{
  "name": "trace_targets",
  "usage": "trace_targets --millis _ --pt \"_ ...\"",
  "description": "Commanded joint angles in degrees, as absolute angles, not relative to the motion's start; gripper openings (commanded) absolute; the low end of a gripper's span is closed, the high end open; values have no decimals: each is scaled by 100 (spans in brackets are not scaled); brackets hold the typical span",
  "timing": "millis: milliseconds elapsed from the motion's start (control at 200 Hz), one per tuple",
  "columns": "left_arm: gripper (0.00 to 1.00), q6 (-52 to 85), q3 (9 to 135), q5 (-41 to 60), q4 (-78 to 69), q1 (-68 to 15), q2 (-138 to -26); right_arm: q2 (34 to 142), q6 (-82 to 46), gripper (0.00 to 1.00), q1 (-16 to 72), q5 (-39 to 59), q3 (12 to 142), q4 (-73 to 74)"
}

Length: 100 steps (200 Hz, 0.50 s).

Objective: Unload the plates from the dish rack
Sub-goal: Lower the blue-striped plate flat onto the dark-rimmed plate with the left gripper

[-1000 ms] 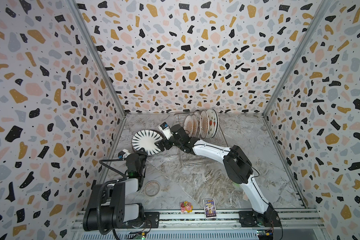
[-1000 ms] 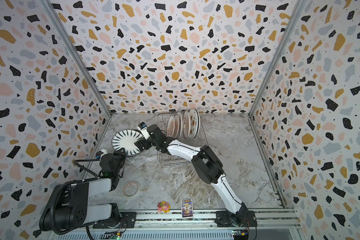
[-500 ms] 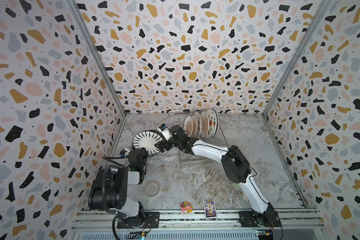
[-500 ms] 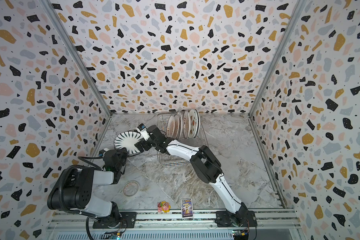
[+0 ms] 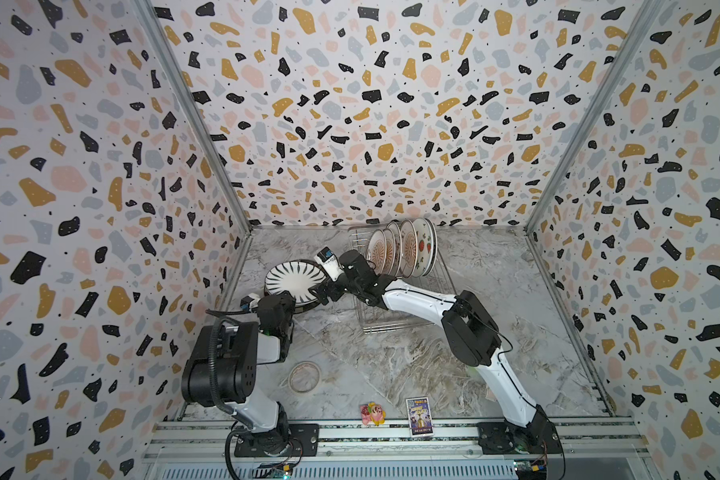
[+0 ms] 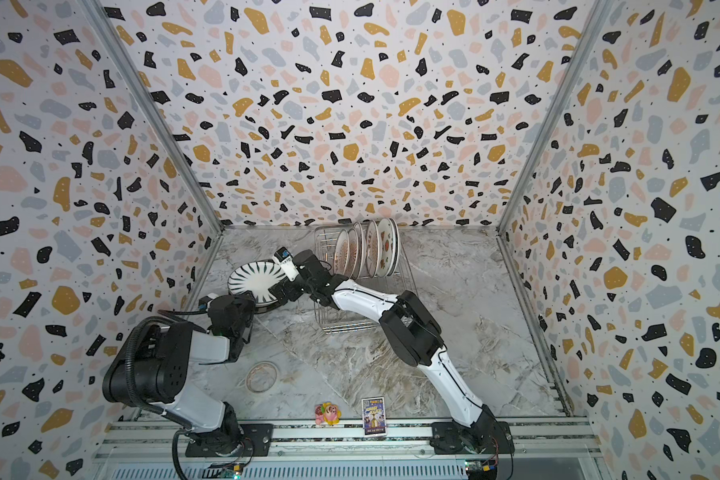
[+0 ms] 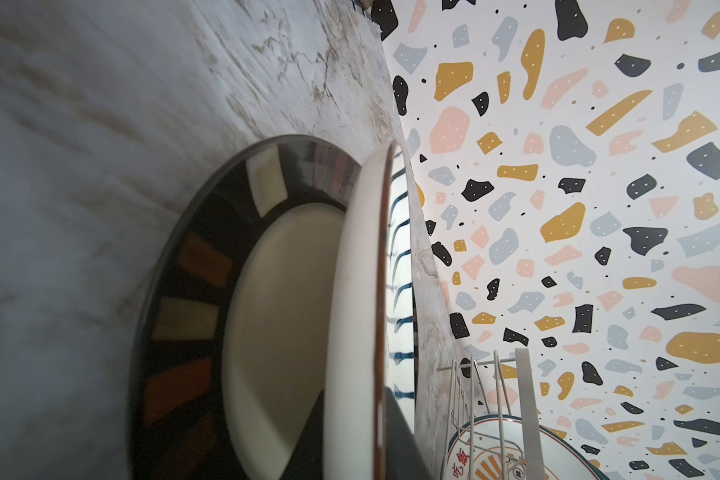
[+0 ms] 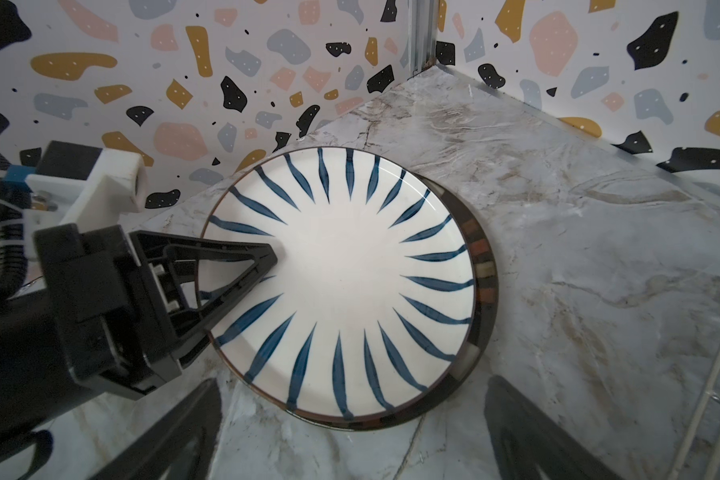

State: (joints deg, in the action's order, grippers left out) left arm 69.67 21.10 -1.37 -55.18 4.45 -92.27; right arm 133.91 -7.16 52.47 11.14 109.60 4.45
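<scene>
robot test booth: terrazzo-print walls (image 5: 350,104), marble-look floor (image 5: 391,353), aluminium rail (image 5: 350,434).

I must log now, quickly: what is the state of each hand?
Left hand: around the striped plate's rim; grip cannot be told.
Right hand: open, empty.

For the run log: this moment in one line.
left gripper grips striped plate atop dark plate | right gripper open | rack holds plates
</scene>
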Motion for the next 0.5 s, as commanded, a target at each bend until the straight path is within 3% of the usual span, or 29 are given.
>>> trace_targets --millis 0,155,270,401,496 --pt "23 6803 2294 -196 -5935 459 -9211 13473 -699 99 5260 1142 11254 347" --pt "33 6765 2310 -306 -5785 460 -9272 13524 -720 99 5259 1158 11330 318" --pt "35 6750 2318 -385 -5722 453 -9301 13578 -738 99 5265 1152 11428 251" --pt "53 6642 2316 -550 -5573 464 -9222 13602 -730 99 5286 1134 11503 211" --pt "59 6575 2325 -747 -5437 458 -9172 13619 -721 99 5293 1125 11522 202"
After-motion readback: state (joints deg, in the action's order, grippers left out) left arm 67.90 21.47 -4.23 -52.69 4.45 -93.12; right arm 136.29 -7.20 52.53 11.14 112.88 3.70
